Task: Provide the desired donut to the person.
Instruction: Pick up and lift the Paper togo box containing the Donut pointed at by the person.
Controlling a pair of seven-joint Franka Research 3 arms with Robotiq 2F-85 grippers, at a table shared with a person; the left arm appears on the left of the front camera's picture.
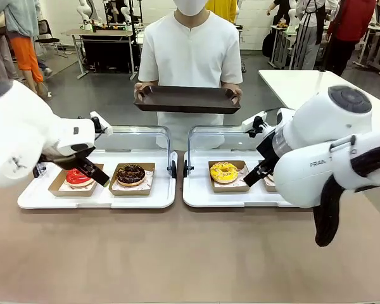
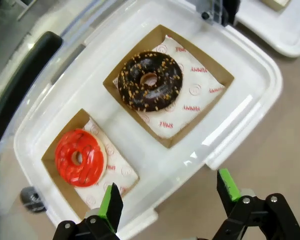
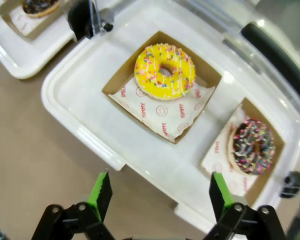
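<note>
The person [image 1: 190,50] in a white shirt stands at the far side, holding a dark brown tray [image 1: 187,99] in both hands. On the left white tray [image 1: 31,196] lie a red-iced donut [image 2: 80,157] and a chocolate donut with nut crumbs [image 2: 150,80]. My left gripper [image 2: 170,192] hovers open above that tray's near edge. The right white tray [image 3: 65,95] holds a yellow sprinkled donut [image 3: 165,71] and a chocolate donut with coloured sprinkles [image 3: 253,146]. Above its near edge my right gripper [image 3: 160,189] hangs open. Nothing marks which donut is desired.
Each donut sits on printed paper in a brown cardboard box [image 2: 217,80]. Clear hinged lids [image 1: 139,136] stand open behind both trays. Bare brown tabletop [image 1: 177,253] lies in front. A white table [image 1: 304,82] stands at the back right.
</note>
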